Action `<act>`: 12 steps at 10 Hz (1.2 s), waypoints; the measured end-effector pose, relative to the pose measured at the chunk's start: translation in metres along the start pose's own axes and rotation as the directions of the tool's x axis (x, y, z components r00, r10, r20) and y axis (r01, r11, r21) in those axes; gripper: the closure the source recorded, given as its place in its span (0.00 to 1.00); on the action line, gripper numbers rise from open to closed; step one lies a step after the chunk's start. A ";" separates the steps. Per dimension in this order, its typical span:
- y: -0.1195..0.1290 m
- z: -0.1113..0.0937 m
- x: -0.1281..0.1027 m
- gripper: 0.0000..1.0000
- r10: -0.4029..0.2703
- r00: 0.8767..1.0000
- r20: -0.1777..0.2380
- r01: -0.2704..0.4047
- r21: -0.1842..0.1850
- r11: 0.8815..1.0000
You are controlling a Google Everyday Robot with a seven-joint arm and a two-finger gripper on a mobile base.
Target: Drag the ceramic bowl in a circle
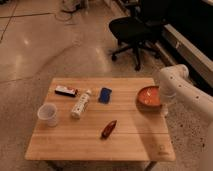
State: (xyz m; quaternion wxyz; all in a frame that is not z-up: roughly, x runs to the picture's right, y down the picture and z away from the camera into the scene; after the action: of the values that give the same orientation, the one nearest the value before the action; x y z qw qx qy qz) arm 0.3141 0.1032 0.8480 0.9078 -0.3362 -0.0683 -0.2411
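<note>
The ceramic bowl (149, 96), orange-red and wide, sits on the wooden table (100, 142) near its right edge. My white arm comes in from the right, bends above the bowl and reaches down at its right rim. The gripper (163, 106) is at the bowl's right side, at the table's edge, touching or very close to the rim. The arm hides part of the rim.
On the table are a white cup (47, 114) at the left, a white bottle (81, 104) lying down, a blue packet (105, 95), a red and black bar (66, 91) and a dark red object (108, 129). A black office chair (135, 30) stands behind.
</note>
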 end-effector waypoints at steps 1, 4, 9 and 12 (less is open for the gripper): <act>-0.002 0.001 -0.013 0.90 -0.026 0.999 0.020 0.026 0.002 1.000; -0.012 0.004 -0.052 0.57 -0.101 0.991 0.086 0.100 0.016 0.995; -0.023 0.016 -0.069 0.20 -0.131 0.980 0.147 0.128 0.030 0.991; -0.036 0.008 -0.059 0.20 -0.133 0.983 0.129 0.124 0.071 0.990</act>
State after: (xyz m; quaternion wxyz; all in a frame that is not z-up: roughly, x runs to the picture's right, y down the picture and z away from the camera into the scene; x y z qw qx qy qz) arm 0.2451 0.1077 0.8581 0.8939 -0.3178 -0.1580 -0.2739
